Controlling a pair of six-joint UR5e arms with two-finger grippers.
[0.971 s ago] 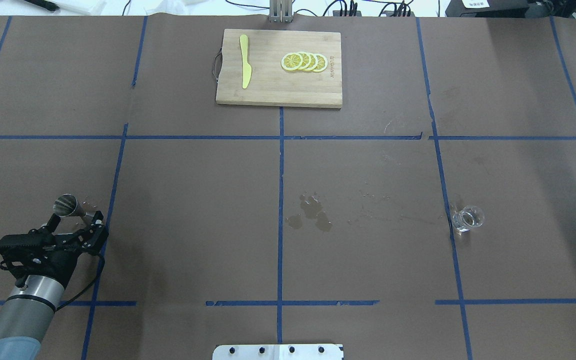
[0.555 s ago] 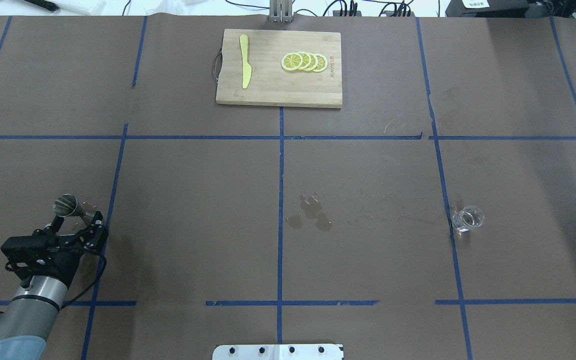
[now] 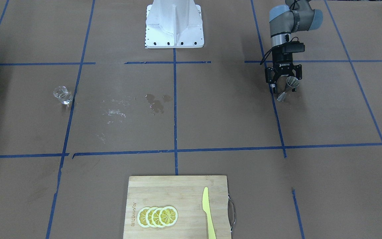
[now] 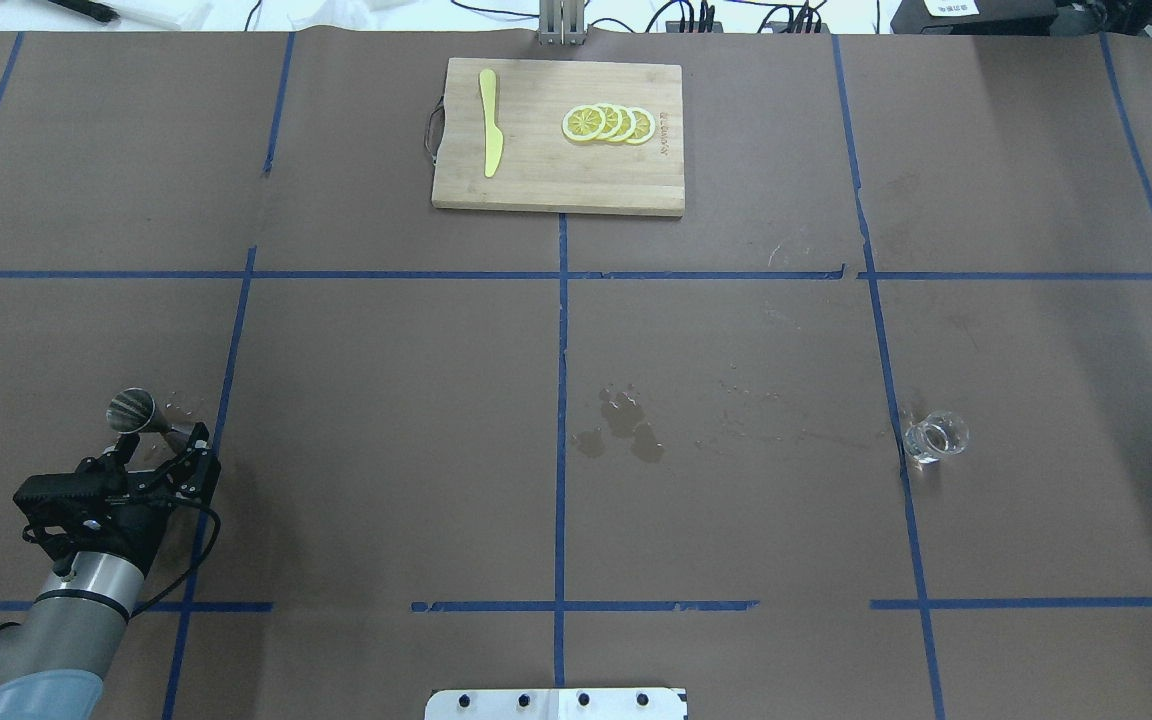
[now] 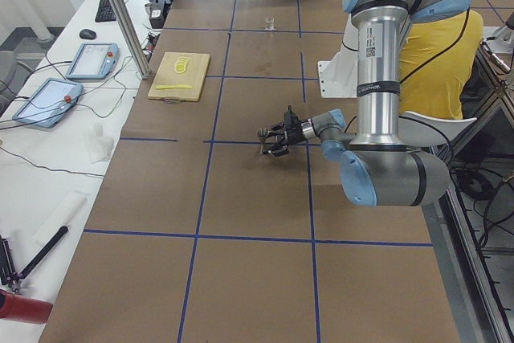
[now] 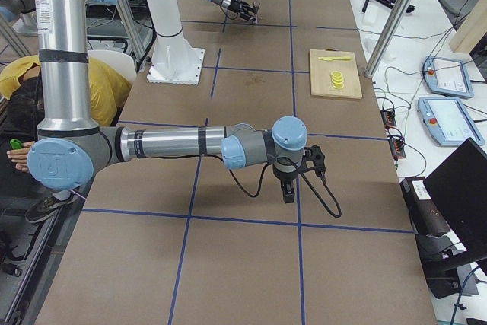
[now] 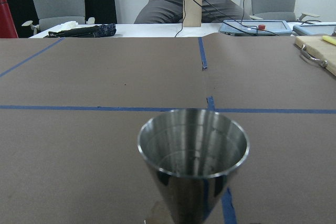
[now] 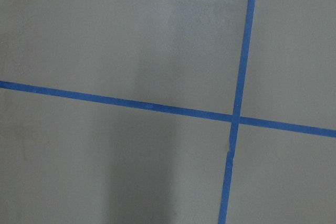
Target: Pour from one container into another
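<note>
The steel jigger (image 4: 133, 410) stands upright on the brown table at the near left, also seen in the front view (image 3: 288, 87) and filling the left wrist view (image 7: 193, 156). My left gripper (image 4: 163, 440) is open just on the near side of it, its fingers (image 3: 272, 87) spread wide and apart from the metal. The clear glass cup (image 4: 936, 436) stands alone on the right half, by a blue tape line (image 3: 62, 94). My right gripper (image 6: 288, 188) hangs pointing down over bare table, far from both; I cannot tell whether it is open or shut.
A wooden cutting board (image 4: 556, 180) with lemon slices (image 4: 608, 124) and a yellow knife (image 4: 489, 120) lies at the far middle. Wet patches (image 4: 621, 425) mark the table's centre. The robot's base plate (image 4: 556, 705) sits at the near edge.
My left gripper has come down a little toward the table, close by the jigger. The jigger and the glass cup have stayed where they were.
</note>
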